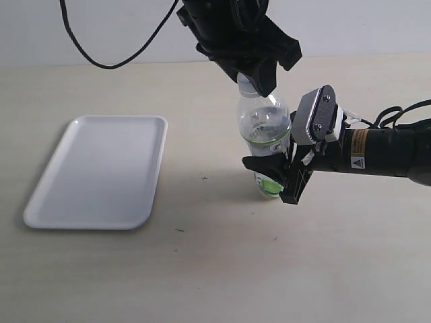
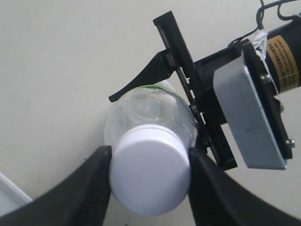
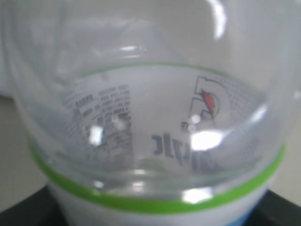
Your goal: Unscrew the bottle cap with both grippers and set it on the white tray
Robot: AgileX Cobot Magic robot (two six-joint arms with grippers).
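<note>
Right gripper (image 1: 277, 176) reaches in level from the side, jaws clamped round the low labelled part of the bottle (image 1: 266, 128), pinning it upright on the table (image 1: 202, 269). Bottle's long axis is vertical, neck pointing up into the left gripper (image 1: 256, 79). That one hangs from above, slightly tilted, fingers (image 2: 94, 188) pressed on opposite sides of the bottle cap (image 2: 149, 175). It is closed on the cap, which looks seated, not off yet. Key relation: cap axis roughly lines up with the left wrist, so a wrist roll should turn it. White tray (image 1: 101, 168) lies flat, well apart from the left gripper, on the side away from the right arm.
</note>
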